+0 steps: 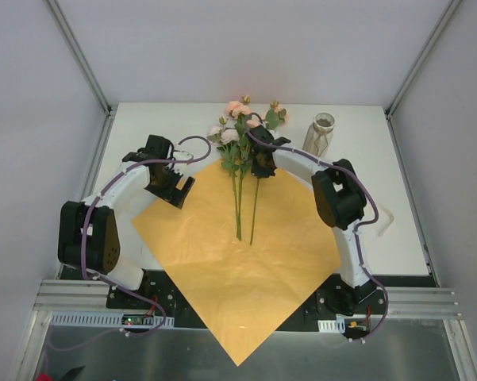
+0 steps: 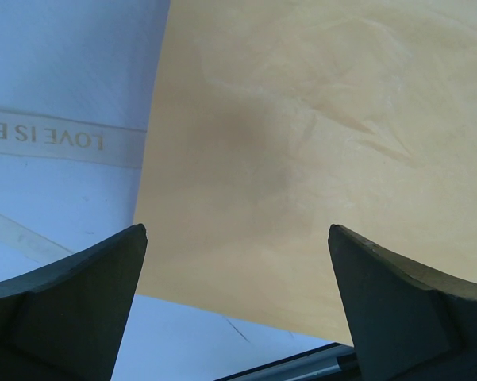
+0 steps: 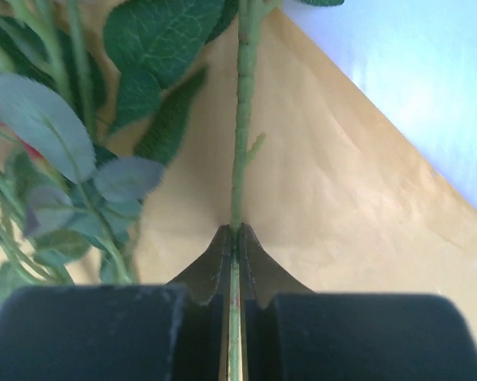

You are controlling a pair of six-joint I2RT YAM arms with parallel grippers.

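The right wrist view's top edge cuts off the stem (image 3: 241,119).

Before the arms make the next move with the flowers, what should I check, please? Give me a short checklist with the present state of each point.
1. Grip: right gripper shut on the flower stem: ok.
2. Free hand: left gripper open, nothing between its fingers: ok.
3. The yellow paper lies spread out: ok, light creases only.
4. Held stem free of the neighbouring leaves: not ok, they crowd beside it.
5. The vase stands upright: ok.
6. Left gripper's height above the paper: cannot tell.
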